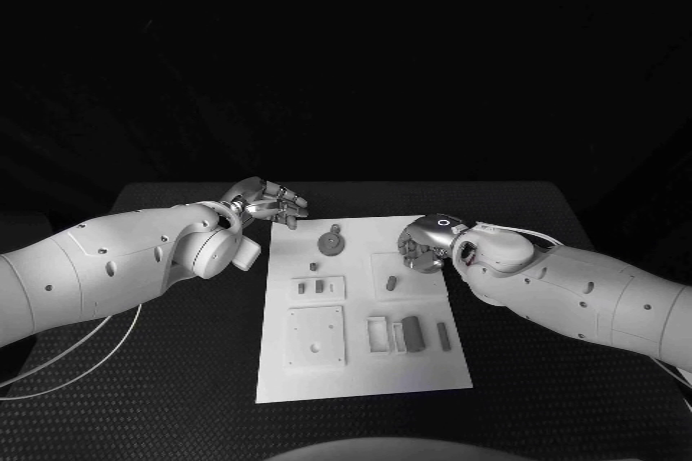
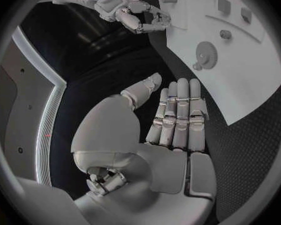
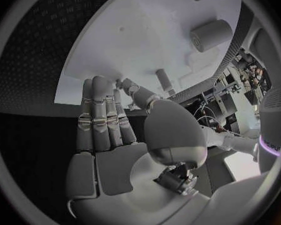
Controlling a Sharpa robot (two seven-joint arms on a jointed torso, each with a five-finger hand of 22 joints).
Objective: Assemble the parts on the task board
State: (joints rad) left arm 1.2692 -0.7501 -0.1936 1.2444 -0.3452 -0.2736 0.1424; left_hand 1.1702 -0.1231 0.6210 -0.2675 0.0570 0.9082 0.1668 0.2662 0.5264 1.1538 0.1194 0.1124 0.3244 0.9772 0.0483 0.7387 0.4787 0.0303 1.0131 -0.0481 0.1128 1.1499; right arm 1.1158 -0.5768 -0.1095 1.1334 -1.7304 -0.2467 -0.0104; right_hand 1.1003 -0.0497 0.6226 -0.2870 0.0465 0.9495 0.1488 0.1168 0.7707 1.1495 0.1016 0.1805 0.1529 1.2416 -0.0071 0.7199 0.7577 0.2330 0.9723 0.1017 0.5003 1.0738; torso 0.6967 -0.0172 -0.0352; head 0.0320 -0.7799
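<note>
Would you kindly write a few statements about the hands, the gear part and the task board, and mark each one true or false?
1. The left hand holds nothing, its fingers stretched out straight. True.
2. The gear-shaped part lies on the task board. True.
3. The left hand is gripping the gear-shaped part. False: the hand hovers off the board's far left corner, apart from the gear.
4. The right hand is over the board's right edge. True.
5. The task board is tipped up on its edge. False: it lies flat on the black table.
</note>
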